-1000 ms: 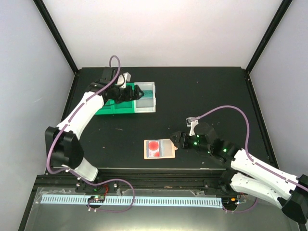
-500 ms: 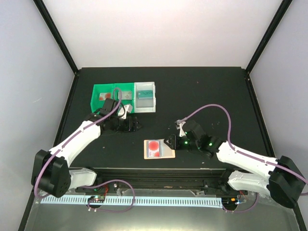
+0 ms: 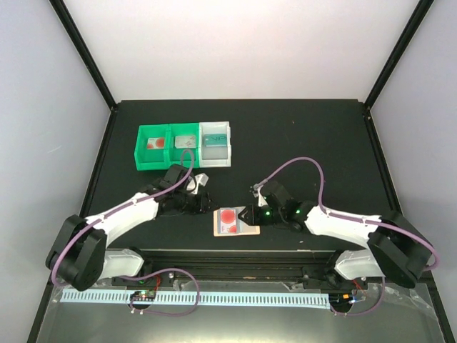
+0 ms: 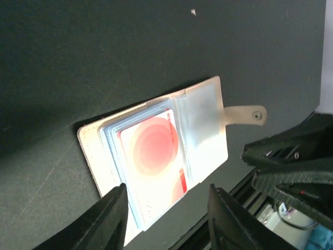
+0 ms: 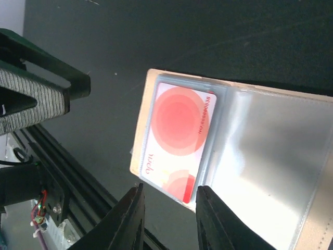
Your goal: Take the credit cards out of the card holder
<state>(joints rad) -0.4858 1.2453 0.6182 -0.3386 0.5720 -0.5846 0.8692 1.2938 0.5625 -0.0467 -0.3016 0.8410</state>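
Both arms have closed in on the card holder (image 3: 236, 222) since a second ago. The left arm has come off the bins to the holder's left side and the right arm has slid in to its right edge, while the holder has not shifted. It lies open and flat on the black table (image 3: 307, 143), near the front edge and between the two arms, with its tab pointing right. We note one red card (image 3: 228, 219) still tucked in the clear pocket of the left half. The right half shows only its shiny sleeve. The left gripper (image 4: 165, 190) hangs just off the holder's back-left corner with its jaws moderately apart and nothing between them. The right gripper (image 5: 170, 190) sits over the holder's right part, toward its back edge, with its jaws narrow, a slim gap between them, and no object seen clamped. We cannot tell whether it touches the holder. Well apart, toward the back left, the green bin (image 3: 141, 156) holds a pinkish card (image 3: 155, 143) in its left compartment and a grey card (image 3: 186, 141) in its right. The white bin (image 3: 216, 162) touches the green bin's right side and holds a teal card (image 3: 216, 143).
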